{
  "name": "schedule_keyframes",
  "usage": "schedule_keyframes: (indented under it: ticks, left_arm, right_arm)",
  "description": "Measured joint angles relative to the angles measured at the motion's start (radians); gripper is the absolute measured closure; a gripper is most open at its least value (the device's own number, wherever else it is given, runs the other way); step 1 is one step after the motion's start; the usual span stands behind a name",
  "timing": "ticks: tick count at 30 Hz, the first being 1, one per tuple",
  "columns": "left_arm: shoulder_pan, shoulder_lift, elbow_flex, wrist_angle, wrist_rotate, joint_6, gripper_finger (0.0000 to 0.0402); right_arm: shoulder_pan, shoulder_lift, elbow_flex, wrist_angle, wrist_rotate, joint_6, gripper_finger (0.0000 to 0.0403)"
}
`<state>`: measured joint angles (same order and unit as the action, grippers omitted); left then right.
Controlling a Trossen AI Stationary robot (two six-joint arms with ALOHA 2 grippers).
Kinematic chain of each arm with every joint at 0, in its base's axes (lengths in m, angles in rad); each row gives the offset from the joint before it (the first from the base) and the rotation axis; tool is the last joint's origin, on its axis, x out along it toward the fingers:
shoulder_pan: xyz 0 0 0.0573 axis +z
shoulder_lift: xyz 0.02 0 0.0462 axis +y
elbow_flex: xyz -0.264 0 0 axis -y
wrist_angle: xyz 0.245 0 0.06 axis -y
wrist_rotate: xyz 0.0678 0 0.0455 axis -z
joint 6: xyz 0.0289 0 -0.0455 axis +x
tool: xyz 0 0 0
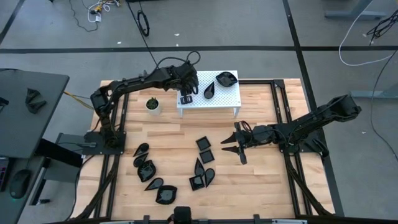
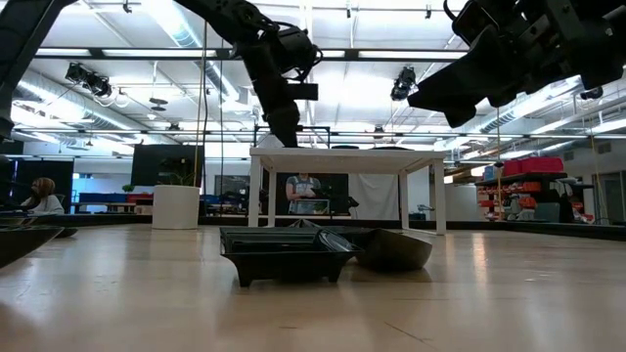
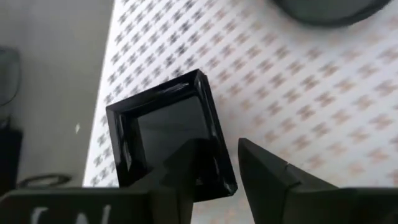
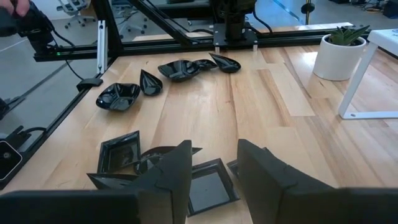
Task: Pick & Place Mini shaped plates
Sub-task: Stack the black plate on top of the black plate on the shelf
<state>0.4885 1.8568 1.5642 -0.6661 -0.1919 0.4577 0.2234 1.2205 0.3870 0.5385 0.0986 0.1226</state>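
Square plate (image 3: 168, 137) at stand (image 3: 298, 93) edge

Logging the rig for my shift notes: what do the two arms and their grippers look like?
Both arms are dark, jointed links. The left gripper and right gripper each have two black, wedge-shaped, angular fingers. Pale lettering shows on the left gripper's body, partly cut off.

Three plates (image 1: 214, 87) on stand (image 1: 230, 102); pot (image 1: 152, 104) left of it
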Motion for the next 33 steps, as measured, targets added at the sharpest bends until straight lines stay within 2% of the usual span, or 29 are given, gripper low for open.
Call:
schedule_keyframes:
  ticks: [5,8,15,20,27,33]
  left_arm:
    - [-0.004,0.0,0.0,0.021,0.075,0.08,0.0305]
    - [-0.011,0.0,0.0,0.019,0.076,0.189,0.0318]
    - [-0.031,0.001,0.0,0.017,-0.115,0.321,0.0322]
    - [-0.032,0.001,0.0,0.017,-0.142,0.297,0.0305]
    - [-0.032,0.001,0.0,0.019,-0.061,0.2,0.0283]
    - [-0.031,0.001,0.0,0.023,-0.061,0.153,0.0293]
  right_arm:
    - [0.0,0.0,0.0,0.0,0.0,0.0,0.0273]
    - [0.0,0.0,0.0,0.0,0.0,0.0,0.0273]
    - [0.0,0.0,0.0,0.0,0.0,0.0,0.0273]
    - [0.0,0.0,0.0,0.0,0.0,0.0,0.0273]
    - [0.0,0.0,0.0,0.0,0.0,0.0,0.0273]
    - [0.0,0.0,0.0,0.0,0.0,0.0,0.0273]
